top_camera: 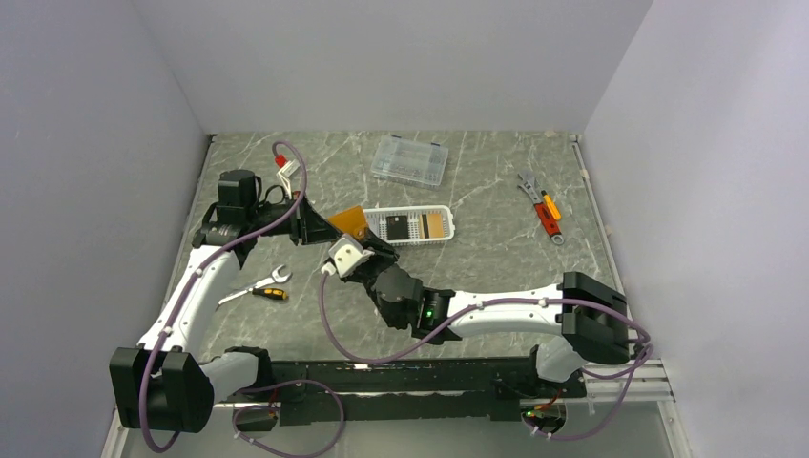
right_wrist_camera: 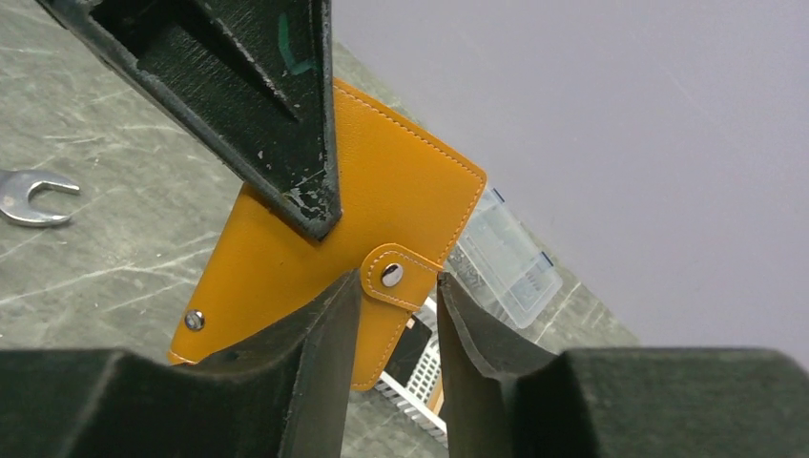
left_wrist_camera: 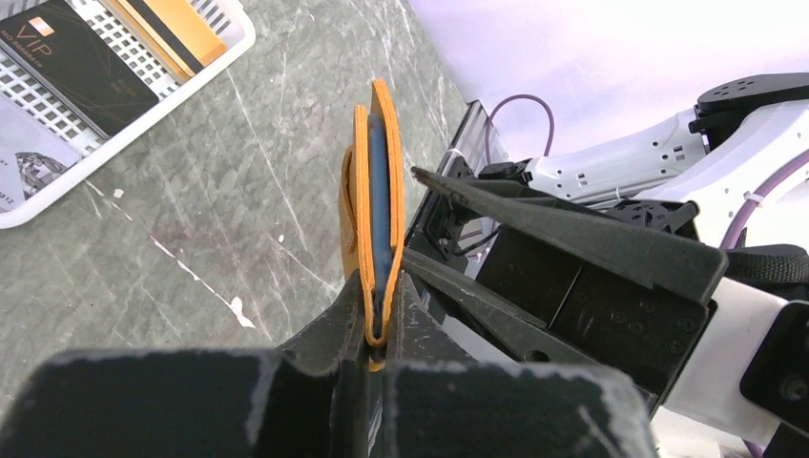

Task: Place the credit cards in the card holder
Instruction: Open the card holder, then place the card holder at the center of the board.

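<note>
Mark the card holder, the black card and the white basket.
card holder (right_wrist_camera: 382,191), right wrist view, on its orange outer face.
black card (left_wrist_camera: 76,62), left wrist view, on the card's middle.
white basket (left_wrist_camera: 143,107), left wrist view, on its near rim.

I see the holder (top_camera: 349,221) left of the basket (top_camera: 450,227) holding cards (top_camera: 399,227), with the box (top_camera: 410,160) behind that basket.

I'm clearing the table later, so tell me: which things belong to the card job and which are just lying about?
Job: card holder, held by the left gripper; cards, in the basket.
Lying about: clear box; spanner and yellow-handled tool near the left arm; wrench and orange tool at the right.
</note>
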`<state>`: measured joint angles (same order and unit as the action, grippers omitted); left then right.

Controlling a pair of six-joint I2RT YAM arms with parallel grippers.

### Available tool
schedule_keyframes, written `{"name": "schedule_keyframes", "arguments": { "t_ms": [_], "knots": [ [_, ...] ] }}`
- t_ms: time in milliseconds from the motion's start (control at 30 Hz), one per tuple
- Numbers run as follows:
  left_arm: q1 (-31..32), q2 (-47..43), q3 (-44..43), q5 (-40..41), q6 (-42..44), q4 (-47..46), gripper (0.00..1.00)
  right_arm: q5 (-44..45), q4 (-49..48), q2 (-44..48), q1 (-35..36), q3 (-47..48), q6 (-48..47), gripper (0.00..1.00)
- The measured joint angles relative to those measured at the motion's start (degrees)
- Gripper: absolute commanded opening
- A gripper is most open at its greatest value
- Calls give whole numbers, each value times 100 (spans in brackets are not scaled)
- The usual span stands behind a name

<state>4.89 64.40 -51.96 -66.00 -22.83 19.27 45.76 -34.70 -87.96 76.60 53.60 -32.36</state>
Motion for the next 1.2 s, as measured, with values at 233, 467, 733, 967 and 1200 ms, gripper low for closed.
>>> {"name": "schedule_keyframes", "arguments": {
  "t_ms": [233, 467, 733, 967, 1200],
  "knots": [
    [-4, -2, 11, 37, -63, -103, 0, 61, -85, -173, 50, 70, -17, 2],
    [-7, -2, 15, 31, -94, -164, 0, 44, -44, -173, 50, 79, 144, 0],
    [-11, -2, 22, 37, -105, -249, 0, -4, -131, -173, -9, 79, 212, 0],
    [-31, -7, 22, 76, -105, -372, 0, -146, -225, -173, -142, 79, 358, 0],
    [-33, -7, 22, 190, -101, -466, 0, -402, -129, -90, -348, 87, 883, 0]
  ]
}}
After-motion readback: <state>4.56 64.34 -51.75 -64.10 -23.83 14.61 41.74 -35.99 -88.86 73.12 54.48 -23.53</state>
